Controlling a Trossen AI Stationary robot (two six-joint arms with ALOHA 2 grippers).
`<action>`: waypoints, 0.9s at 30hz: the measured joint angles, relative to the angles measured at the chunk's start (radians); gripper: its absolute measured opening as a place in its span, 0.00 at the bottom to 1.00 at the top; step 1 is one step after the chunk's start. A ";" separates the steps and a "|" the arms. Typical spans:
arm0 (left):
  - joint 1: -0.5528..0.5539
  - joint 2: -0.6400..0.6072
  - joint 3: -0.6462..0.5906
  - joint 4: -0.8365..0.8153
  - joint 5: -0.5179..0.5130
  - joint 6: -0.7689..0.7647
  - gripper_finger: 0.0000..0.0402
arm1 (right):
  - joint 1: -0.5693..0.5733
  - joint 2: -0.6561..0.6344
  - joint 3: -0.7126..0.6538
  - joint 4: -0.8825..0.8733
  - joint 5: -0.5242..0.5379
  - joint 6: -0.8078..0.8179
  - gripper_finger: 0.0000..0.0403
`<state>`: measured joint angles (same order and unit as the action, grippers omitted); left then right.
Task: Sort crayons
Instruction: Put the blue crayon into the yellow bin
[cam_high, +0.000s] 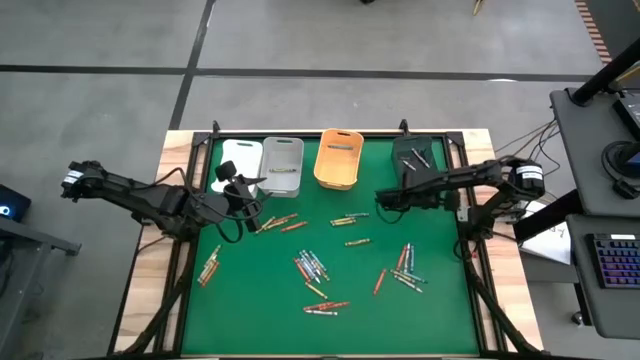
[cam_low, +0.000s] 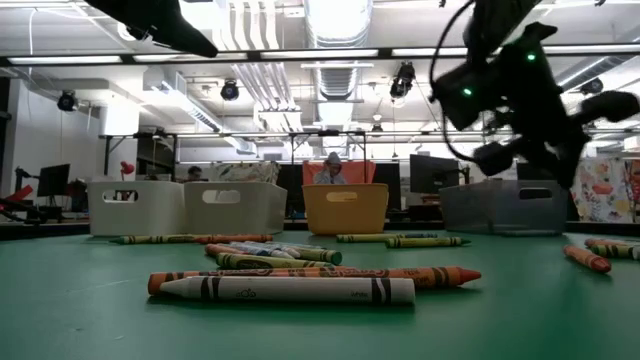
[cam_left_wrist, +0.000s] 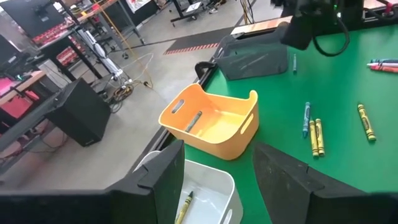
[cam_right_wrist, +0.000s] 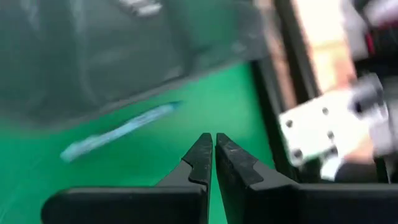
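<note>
Nearest the front edge of the green felt surface (cam_high: 250, 290), well short of the orange plastic bin (cam_high: 338, 160), the thin paper-wrapped crayons (cam_high: 312, 268) lie scattered and unsorted. Farther back, the left gripper (cam_high: 243, 190) hovers just beside the white bin (cam_high: 240, 160), left of the orange bin, fingers apart and empty. The right gripper (cam_right_wrist: 214, 149) hangs near the dark bin (cam_high: 418, 158), right of the orange bin, fingers together, holding nothing. A blue crayon (cam_right_wrist: 118, 132) lies beside that bin; descending with fingers together would likely knock it away.
</note>
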<state>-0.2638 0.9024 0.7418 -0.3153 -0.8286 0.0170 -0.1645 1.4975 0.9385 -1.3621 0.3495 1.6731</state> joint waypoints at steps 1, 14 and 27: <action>0.000 0.002 0.000 0.000 0.000 -0.008 0.43 | -0.005 0.000 0.015 0.018 -0.010 -0.092 0.03; 0.000 0.011 0.000 0.000 0.001 -0.116 0.43 | -0.012 0.017 0.222 0.077 0.104 -0.550 0.03; -0.002 0.020 0.000 0.055 0.271 -0.334 0.43 | -0.006 0.017 0.251 0.151 -0.066 -1.131 0.03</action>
<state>-0.2653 0.9228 0.7422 -0.2602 -0.5573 -0.3166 -0.1703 1.5146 1.1898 -1.2116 0.2832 0.5421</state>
